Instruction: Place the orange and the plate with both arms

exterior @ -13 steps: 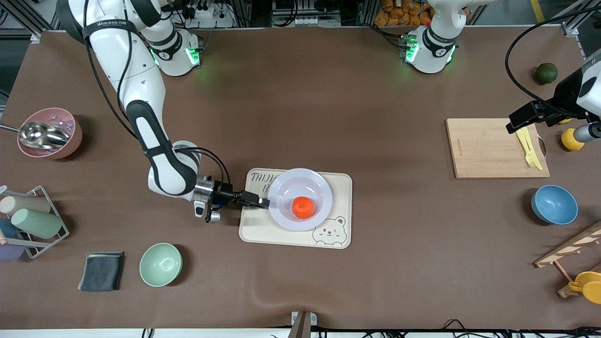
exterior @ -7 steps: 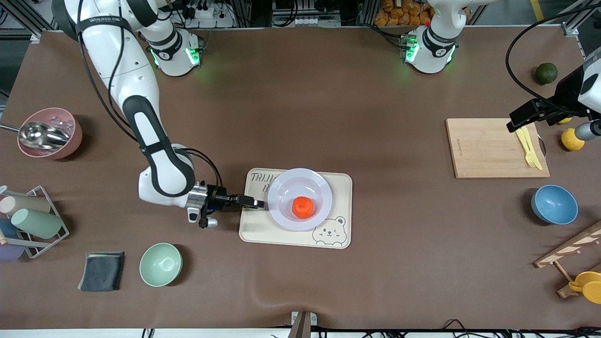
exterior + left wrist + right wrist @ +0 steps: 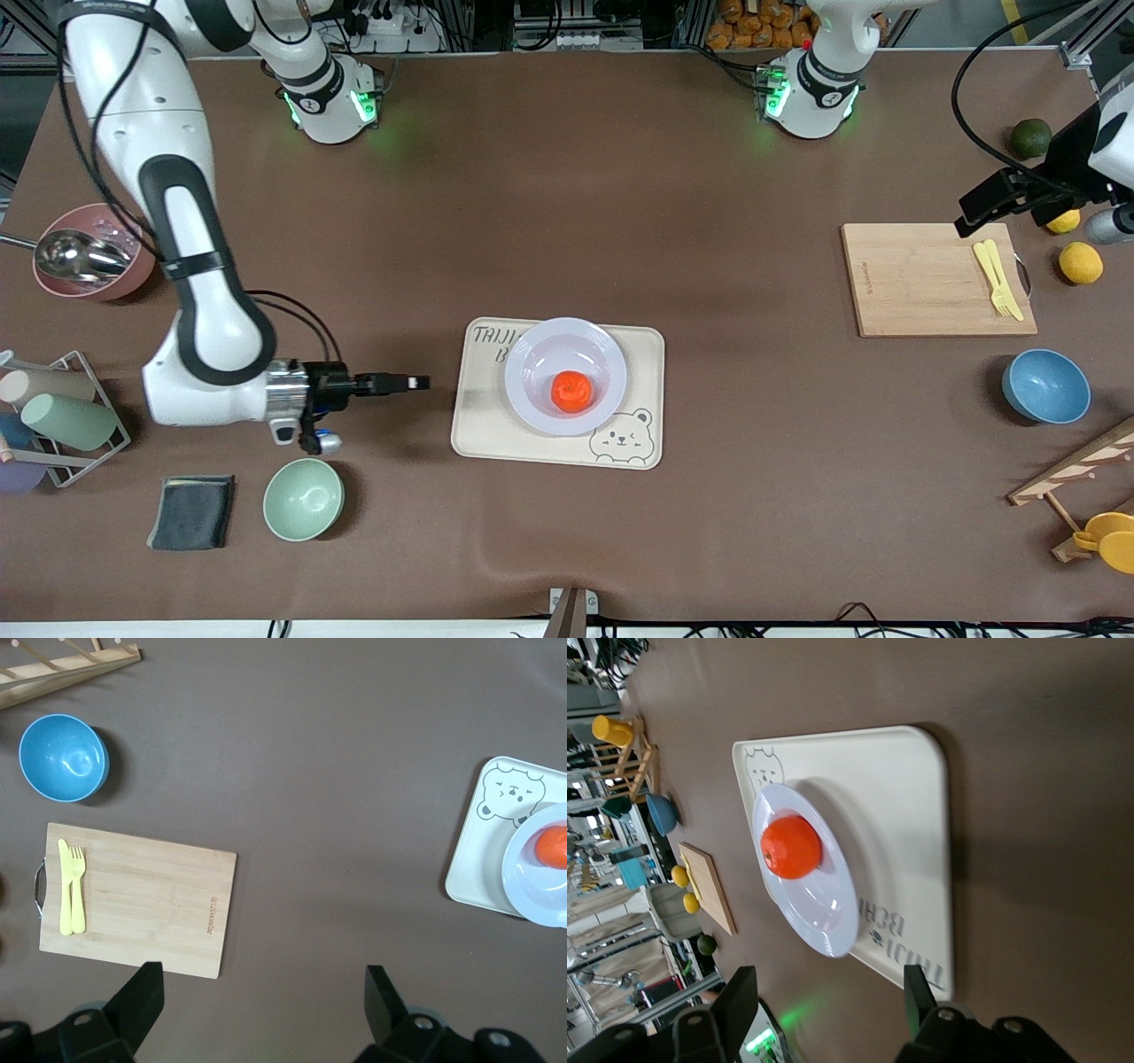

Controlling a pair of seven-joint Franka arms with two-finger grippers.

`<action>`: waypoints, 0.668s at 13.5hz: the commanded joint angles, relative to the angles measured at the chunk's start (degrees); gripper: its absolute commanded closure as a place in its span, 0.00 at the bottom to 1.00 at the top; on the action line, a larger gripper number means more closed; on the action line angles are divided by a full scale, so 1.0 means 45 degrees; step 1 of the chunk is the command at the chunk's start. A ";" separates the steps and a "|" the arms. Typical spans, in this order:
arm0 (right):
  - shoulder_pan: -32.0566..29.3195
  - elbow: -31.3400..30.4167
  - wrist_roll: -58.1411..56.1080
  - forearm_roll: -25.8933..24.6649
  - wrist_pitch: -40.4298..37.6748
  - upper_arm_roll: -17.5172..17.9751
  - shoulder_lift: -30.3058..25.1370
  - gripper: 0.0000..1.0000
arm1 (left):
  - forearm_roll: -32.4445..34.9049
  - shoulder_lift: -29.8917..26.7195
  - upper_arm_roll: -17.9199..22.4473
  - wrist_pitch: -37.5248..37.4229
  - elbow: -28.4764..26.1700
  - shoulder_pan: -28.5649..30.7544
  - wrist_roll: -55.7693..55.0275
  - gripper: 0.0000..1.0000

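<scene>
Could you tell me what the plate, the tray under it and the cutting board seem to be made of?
The plate looks like glossy plastic or melamine: smooth pale lavender with soft highlights. The tray seems matte cream plastic, with printed lettering and a bear drawing. The cutting board looks like bamboo or light wood, showing straight grain lines.

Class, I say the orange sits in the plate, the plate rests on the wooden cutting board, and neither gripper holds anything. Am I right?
Not quite. The orange does sit in the plate, but the plate rests on the cream bear-printed tray, not the wooden cutting board, as the front view shows. The right gripper and left gripper indeed hold nothing.
</scene>
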 commanded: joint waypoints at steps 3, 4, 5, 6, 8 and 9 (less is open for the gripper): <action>-0.0759 0.2134 0.0432 -0.3287 -0.1461 -0.0012 0.0031 0.00 | 0.0237 -0.0144 -0.0089 0.0000 -0.0178 0.0087 0.0865 0.00; -0.0973 0.2642 0.0800 -0.3684 -0.2103 -0.0051 0.0031 0.00 | 0.0256 0.0012 -0.0070 0.0000 -0.0042 0.0107 0.1022 0.00; -0.1168 0.3015 0.1500 -0.3939 -0.2709 -0.0109 0.0031 0.00 | 0.0257 0.0129 -0.0070 0.0000 0.0076 0.0087 0.1120 0.00; -0.1209 0.3366 0.2067 -0.4676 -0.3024 -0.0264 0.0031 0.00 | 0.0257 0.0246 -0.0070 0.0000 0.0251 -0.0048 0.1063 0.00; -0.1248 0.3779 0.2676 -0.6453 -0.3222 -0.0344 -0.0609 0.00 | 0.0237 0.0520 -0.0089 0.0000 0.0584 -0.0069 0.0926 0.00; -0.1268 0.3780 0.2795 -0.7273 -0.3242 -0.0363 -0.1116 0.00 | 0.0218 0.0521 -0.0089 0.0000 0.0585 -0.0088 0.0907 0.00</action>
